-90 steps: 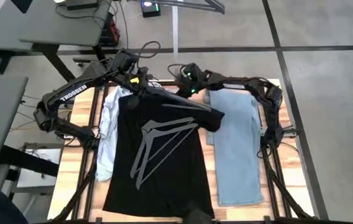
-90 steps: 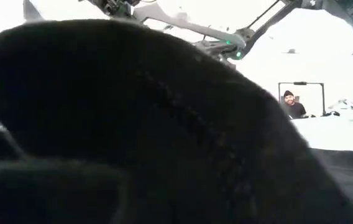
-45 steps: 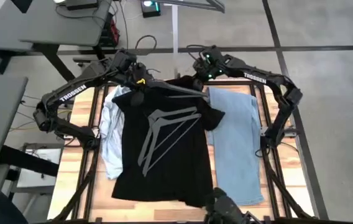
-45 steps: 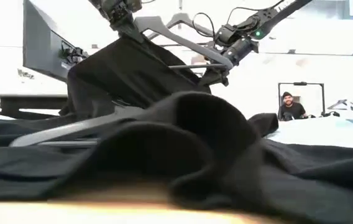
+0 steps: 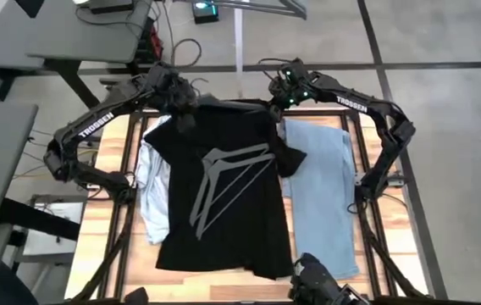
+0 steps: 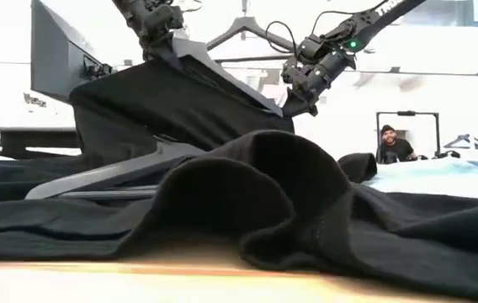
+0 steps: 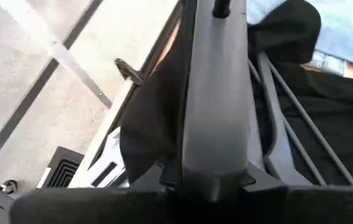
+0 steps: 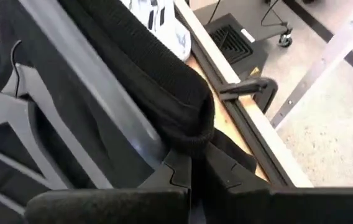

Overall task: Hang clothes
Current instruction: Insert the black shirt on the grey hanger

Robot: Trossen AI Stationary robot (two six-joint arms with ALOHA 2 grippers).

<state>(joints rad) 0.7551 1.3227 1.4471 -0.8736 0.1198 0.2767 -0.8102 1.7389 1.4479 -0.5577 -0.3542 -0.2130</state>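
Note:
The black t-shirt (image 5: 223,195) lies down the middle of the table, its far end raised on a grey hanger (image 6: 222,76) whose hook (image 6: 246,27) stands up between the arms. My left gripper (image 5: 181,106) is shut on the hanger at the shirt's far left. My right gripper (image 5: 276,100) is shut at the far right. Two loose grey hangers (image 5: 219,182) rest on the shirt's flat part. A pale collared shirt (image 5: 149,182) lies left of it, partly under it. The jeans (image 5: 321,195) lie flat on the right. My left gripper pinches the hanger's broad grey arm (image 7: 217,137) between its two fingers, which lie along the arm. Black cloth (image 7: 148,124) hangs beside the arm. The hanger is lifted clear and tilted. My right gripper pinches the t-shirt's ribbed black edge (image 8: 189,134) at the hanger's other arm (image 8: 102,106), slanting down from above. The cloth drapes from there to the table.
The table's metal frame rail (image 8: 245,118) runs just beyond both grippers at the far edge. Desks and cables stand on the floor behind the left arm. A person sits far off in the room (image 6: 395,143).
Both grippers have come down a little and gone toward the table's far edge with the hanger. The t-shirt's far end has spread on the hanger, while its near part has slid a little toward the far edge and stays on the table with the loose hangers on it.

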